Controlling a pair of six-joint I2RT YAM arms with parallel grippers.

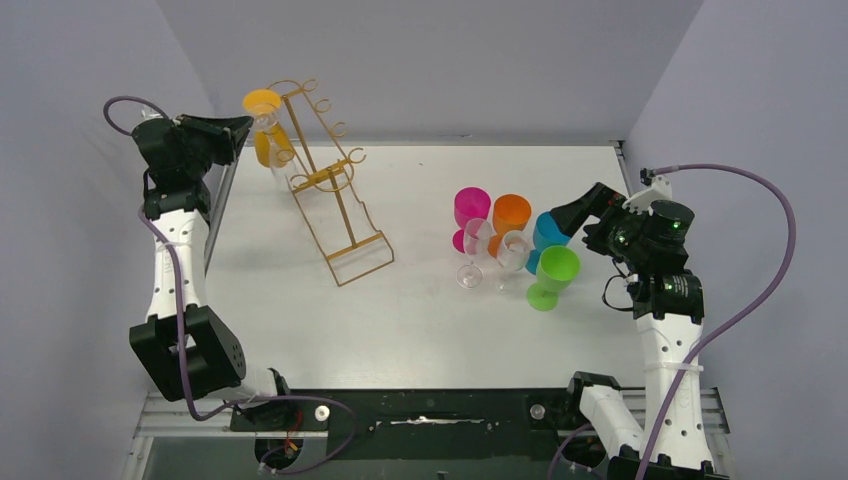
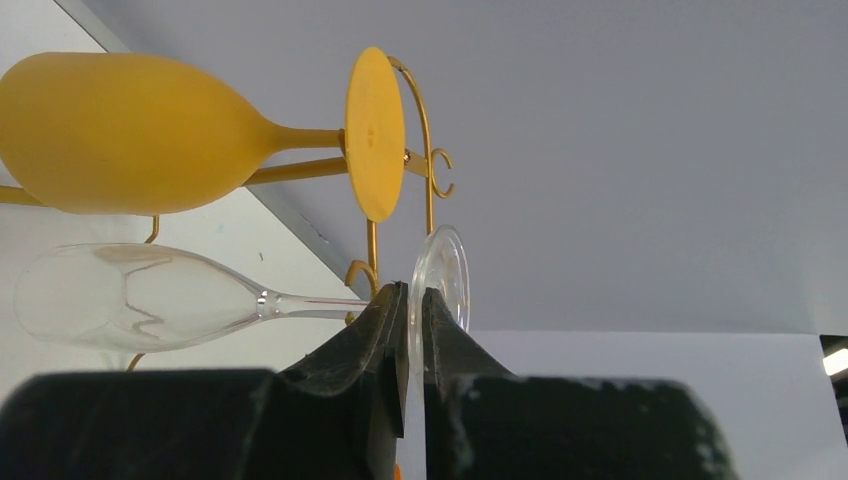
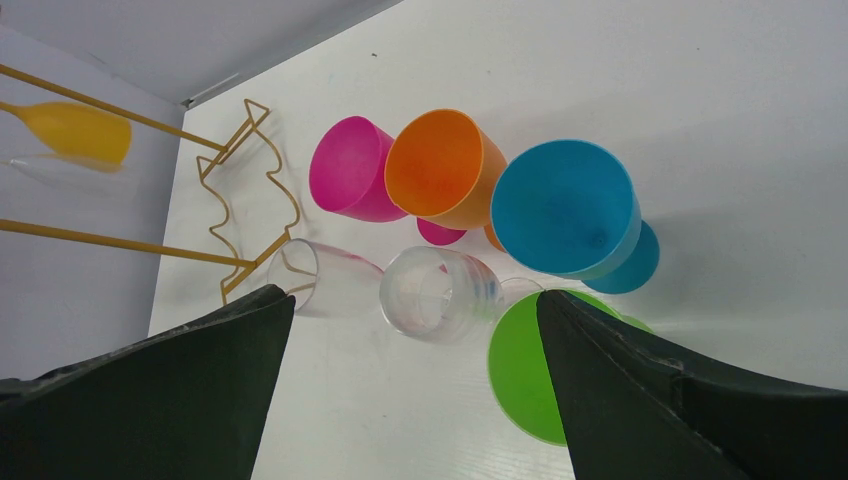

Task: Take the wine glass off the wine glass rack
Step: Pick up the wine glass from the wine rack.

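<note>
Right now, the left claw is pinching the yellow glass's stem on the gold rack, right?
No. The left gripper pinches the foot of the clear wine glass on the gold rack, not of the yellow glass; the left wrist view shows it.

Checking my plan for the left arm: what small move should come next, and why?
Probably ease the clear wine glass out of the rack: the left gripper looks pinched on its foot, which sits at a hook by the yellow glass.
</note>
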